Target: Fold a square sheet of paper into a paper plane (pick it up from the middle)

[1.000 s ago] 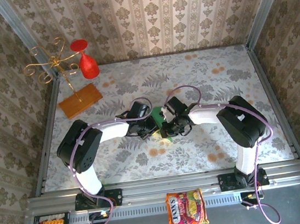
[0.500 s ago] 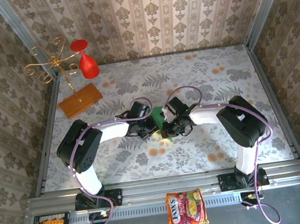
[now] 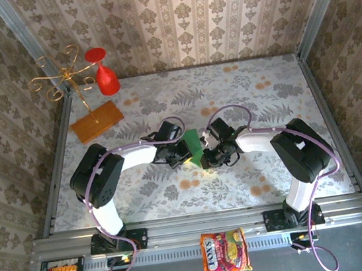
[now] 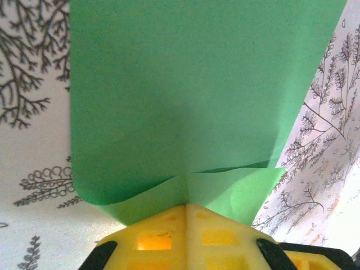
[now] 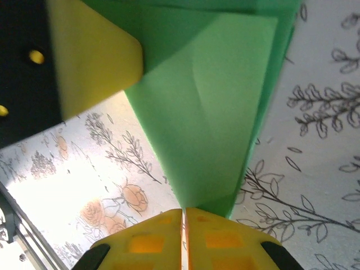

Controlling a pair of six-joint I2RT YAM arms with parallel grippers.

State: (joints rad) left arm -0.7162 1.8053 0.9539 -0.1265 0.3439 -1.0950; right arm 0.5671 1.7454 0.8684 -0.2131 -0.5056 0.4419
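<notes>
The left gripper (image 4: pixel 185 209) is clamped tight on a creased edge of the paper (image 3: pixel 194 145), the right gripper (image 5: pixel 183 212) on its pointed corner. Open table (image 3: pixel 256 99) lies around them; the board (image 3: pixel 96 122) stands well apart.

The top camera hangs above and behind the arm bases (image 3: pixel 118 240), looking steeply down over the whole table (image 3: pixel 263 98). Each wrist camera peers along its own fingers (image 4: pixel 160 239), very close to the paper (image 4: pixel 180 84) all three views share.
</notes>
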